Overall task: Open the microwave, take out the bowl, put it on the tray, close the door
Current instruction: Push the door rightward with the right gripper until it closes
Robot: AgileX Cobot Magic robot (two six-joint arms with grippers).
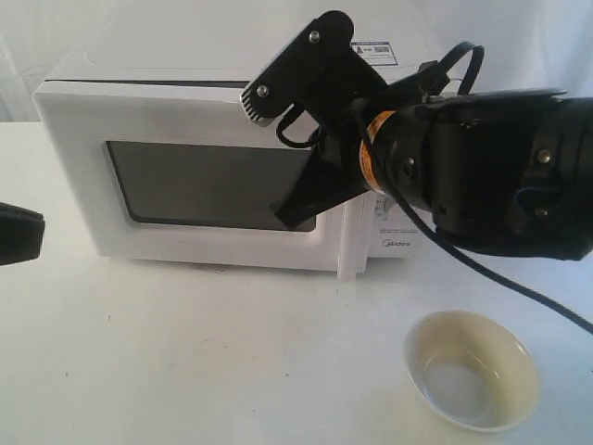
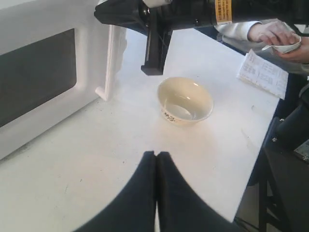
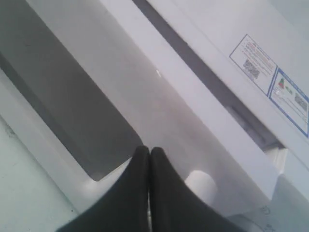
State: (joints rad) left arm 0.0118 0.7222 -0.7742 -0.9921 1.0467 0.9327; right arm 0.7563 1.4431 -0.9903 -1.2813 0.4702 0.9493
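The white microwave [image 1: 204,60] stands at the back of the table. Its door [image 1: 79,176] is swung in against the body, with a thin dark gap along the top. My right gripper [image 1: 295,218] is shut with nothing in it, and its tips are in the air in front of the door, beside the bar handle [image 1: 349,246]. The cream-yellow bowl [image 1: 471,369] sits upright on the bare table in front of the control panel. My left gripper [image 2: 157,153] is shut and empty, high at the left, well short of the bowl [image 2: 185,99]. No tray is in view.
A black cable [image 1: 519,287] trails from the right arm above the bowl. A person's hands [image 2: 275,34] and a printed sheet [image 2: 263,72] are at the table's far edge. Stickers [image 3: 270,72] lie on the microwave's top. A dark frame [image 2: 285,159] stands beyond the table edge.
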